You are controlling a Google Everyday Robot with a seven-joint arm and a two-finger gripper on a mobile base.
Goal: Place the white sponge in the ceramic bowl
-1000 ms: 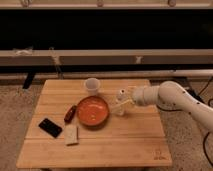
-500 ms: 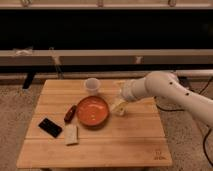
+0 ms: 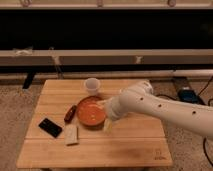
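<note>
The white sponge (image 3: 72, 134) lies flat on the wooden table (image 3: 125, 145), near the front left, just right of a black slab. The ceramic bowl (image 3: 89, 112), orange-red inside, stands at the table's middle, up and to the right of the sponge. My gripper (image 3: 104, 115) is at the end of the white arm that reaches in from the right. It hovers at the bowl's right rim, well away from the sponge. Nothing shows in the bowl.
A small white cup (image 3: 92, 86) stands behind the bowl. A dark red oblong object (image 3: 70, 113) lies at the bowl's left. The flat black slab (image 3: 50, 127) lies at the front left. A dark wall with a rail runs behind the table.
The arm has swung left, carrying the gripper from right of the bowl to the bowl's right rim. The sponge, bowl and other things have not moved.
</note>
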